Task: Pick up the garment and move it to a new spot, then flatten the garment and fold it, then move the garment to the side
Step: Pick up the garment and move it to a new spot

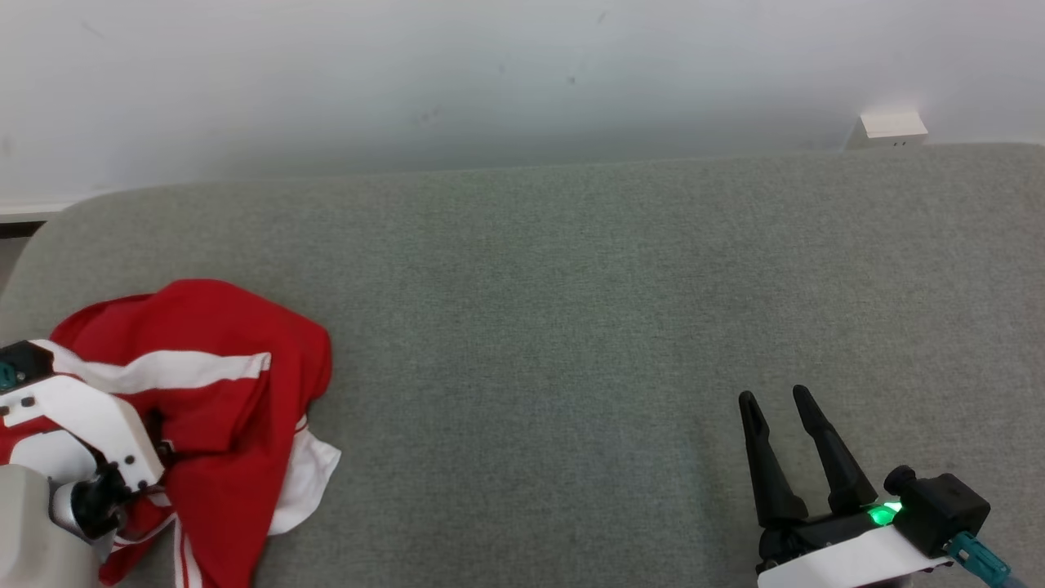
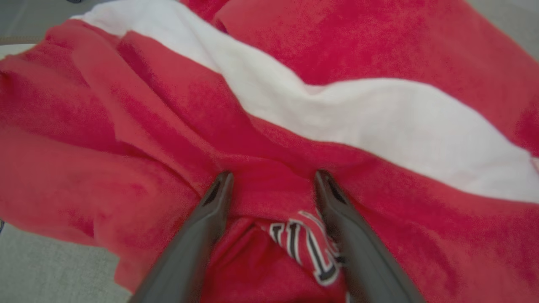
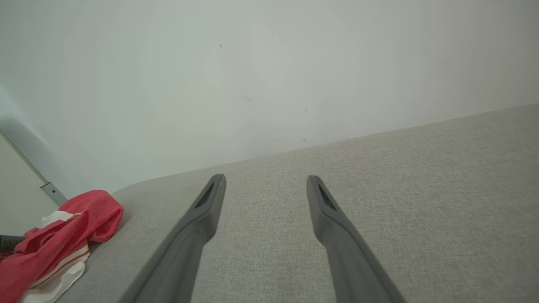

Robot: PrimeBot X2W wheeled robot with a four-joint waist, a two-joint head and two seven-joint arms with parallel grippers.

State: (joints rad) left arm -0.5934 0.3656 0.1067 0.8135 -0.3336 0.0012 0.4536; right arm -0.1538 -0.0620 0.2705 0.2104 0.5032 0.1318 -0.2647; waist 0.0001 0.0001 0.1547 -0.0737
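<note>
Both pairs wide: your left fingers [image 2: 202,227] against the red garment [image 1: 220,327], near left; right fingers [image 1: 829,449] above grey surface [image 1: 571,327], near right.

Red garment [image 1: 204,327] with white stripes and black-edged lettering, grey fabric surface [image 1: 571,327], white wall [image 1: 490,73]

Overhead head view; left wrist camera close over garment [image 2: 126,147]

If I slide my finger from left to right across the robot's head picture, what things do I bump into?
Red-and-white garment → bare grey fabric cushion → right pincer, its two dark fingers apart.
</note>
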